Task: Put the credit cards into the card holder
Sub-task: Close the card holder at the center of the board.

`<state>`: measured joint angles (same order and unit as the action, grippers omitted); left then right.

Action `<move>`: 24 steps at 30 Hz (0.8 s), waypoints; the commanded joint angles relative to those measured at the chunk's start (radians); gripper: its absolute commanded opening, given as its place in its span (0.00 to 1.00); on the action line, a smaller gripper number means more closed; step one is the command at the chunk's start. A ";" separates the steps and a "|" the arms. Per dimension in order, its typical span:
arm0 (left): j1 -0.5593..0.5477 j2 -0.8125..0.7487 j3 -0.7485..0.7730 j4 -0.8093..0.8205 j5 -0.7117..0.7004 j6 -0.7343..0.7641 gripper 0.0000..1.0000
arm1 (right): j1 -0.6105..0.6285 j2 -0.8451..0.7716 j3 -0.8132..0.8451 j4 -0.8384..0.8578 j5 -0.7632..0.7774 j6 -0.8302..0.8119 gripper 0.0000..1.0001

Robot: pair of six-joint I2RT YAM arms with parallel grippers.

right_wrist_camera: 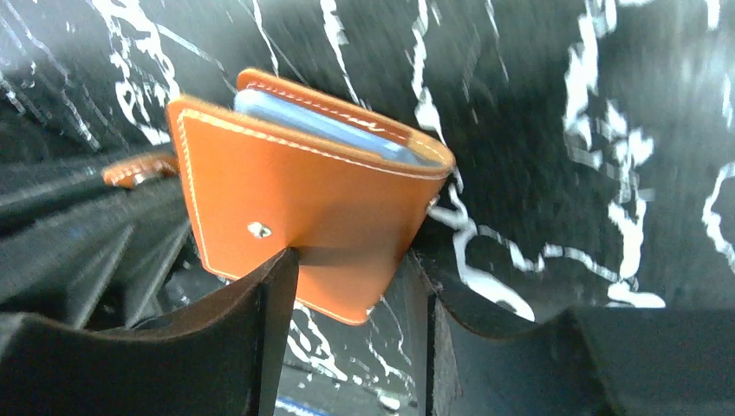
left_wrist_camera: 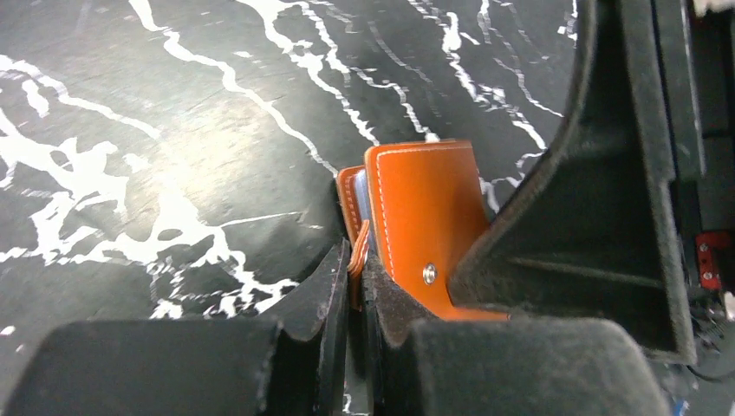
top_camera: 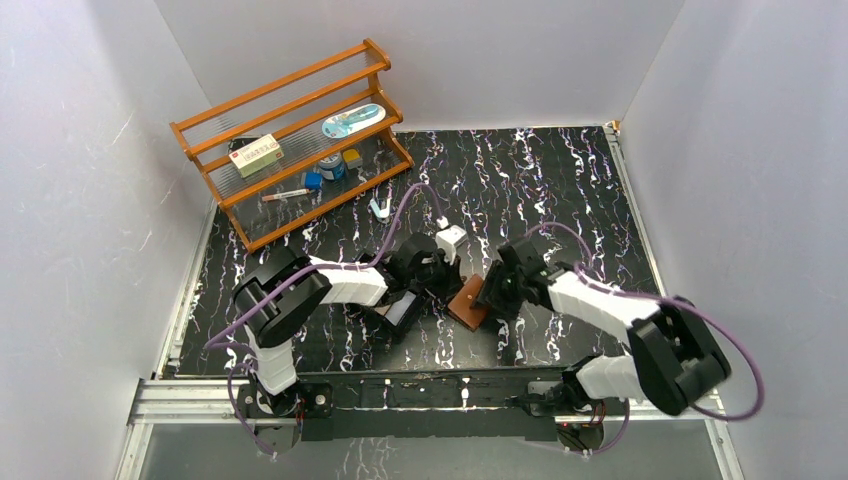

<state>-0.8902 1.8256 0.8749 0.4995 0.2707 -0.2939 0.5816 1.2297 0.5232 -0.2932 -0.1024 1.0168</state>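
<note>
The card holder [top_camera: 468,301], brown leather with a pale snap stud, lies mid-table between both grippers. My left gripper [left_wrist_camera: 357,260] is shut on its thin strap, and the holder's body [left_wrist_camera: 426,212] lies just beyond the fingertips. Pale blue-grey plastic card [right_wrist_camera: 322,123] sleeves sit tucked between the holder's [right_wrist_camera: 295,199] two leaves. My right gripper [right_wrist_camera: 354,260] is open, its jaws standing apart on either side of the holder's lower corner. In the top view the left gripper [top_camera: 447,283] is on the holder's left and the right gripper [top_camera: 493,292] on its right.
A shallow black tray [top_camera: 400,313] lies left of the holder, under the left arm; the right gripper fills the right of the left wrist view. A wooden rack [top_camera: 290,130] with small items stands at the back left. A small white object [top_camera: 380,208] lies before it.
</note>
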 commanded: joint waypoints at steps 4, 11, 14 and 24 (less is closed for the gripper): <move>-0.009 -0.077 -0.082 0.170 -0.117 -0.103 0.00 | -0.031 0.247 0.245 -0.066 0.115 -0.276 0.54; -0.008 -0.095 -0.124 0.251 0.022 -0.086 0.08 | -0.057 0.296 0.295 -0.092 0.117 -0.405 0.47; -0.004 -0.111 -0.123 0.241 0.101 -0.039 0.09 | -0.071 0.297 0.316 -0.113 0.119 -0.458 0.47; 0.049 -0.069 -0.029 0.160 0.366 0.105 0.10 | -0.098 0.310 0.311 -0.116 0.088 -0.532 0.45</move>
<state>-0.8532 1.7916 0.7803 0.6277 0.4187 -0.2760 0.5030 1.5089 0.8200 -0.4202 -0.0822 0.5362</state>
